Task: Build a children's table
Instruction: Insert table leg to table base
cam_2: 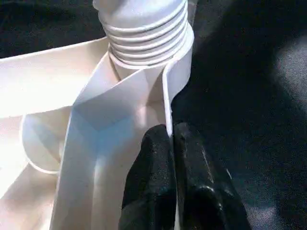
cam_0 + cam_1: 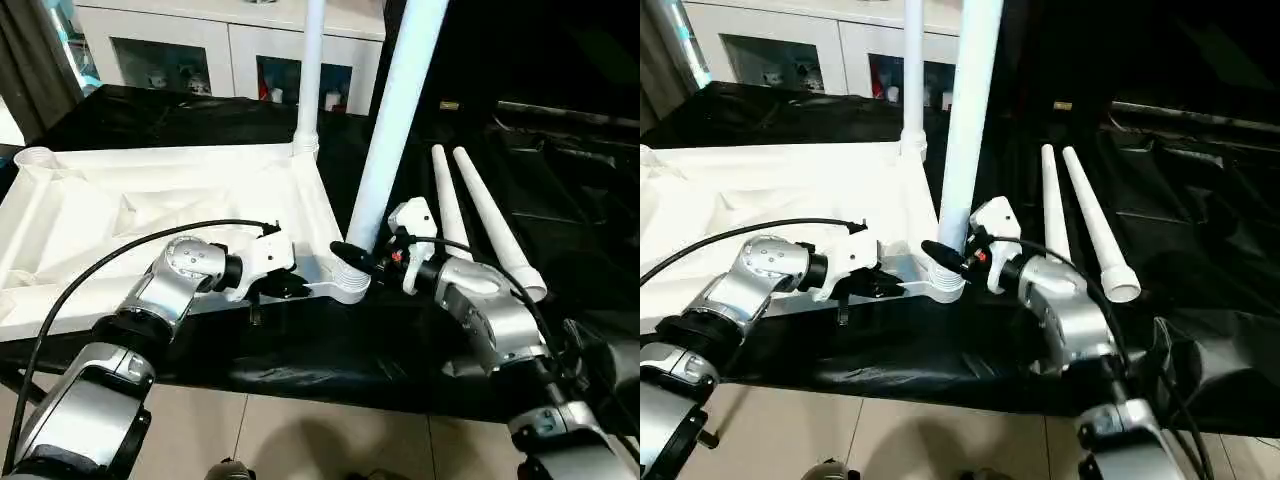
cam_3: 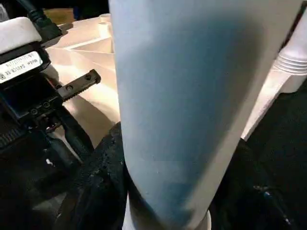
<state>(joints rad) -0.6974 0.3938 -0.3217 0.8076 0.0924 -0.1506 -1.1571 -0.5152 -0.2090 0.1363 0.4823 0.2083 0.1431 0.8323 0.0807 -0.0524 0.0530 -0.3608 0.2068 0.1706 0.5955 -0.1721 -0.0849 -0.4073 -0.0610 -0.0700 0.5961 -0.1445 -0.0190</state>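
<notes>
Left eye view first: the white table top (image 2: 150,215) lies upside down on a black cloth (image 2: 300,360), ribbed underside facing up, filling the left half of the work surface. At its near edge the left gripper (image 2: 290,287) reaches in from the robot's silver forearm; in the left wrist view its two black fingers (image 1: 153,177) are pressed together, pinching the thin rim wall of the top just beside the near corner socket (image 2: 350,285).

Farther right, at the top's far right corner, a leg (image 2: 310,75) stands upright in its socket. A second, nearer leg (image 2: 395,130) rises from the near corner socket, leaning slightly to the right, its ridged lower end seated in the ring.

The right gripper (image 2: 362,260) sits at the base of this leaning leg, jaws closed around the shaft; in the right wrist view one black finger (image 3: 103,177) lies against the leg's side.

Right of that, two loose legs (image 2: 475,215) lie side by side on the black cloth, narrow ends pointing away from the robot. A white cabinet (image 2: 220,45) with glass doors stands behind the table.
</notes>
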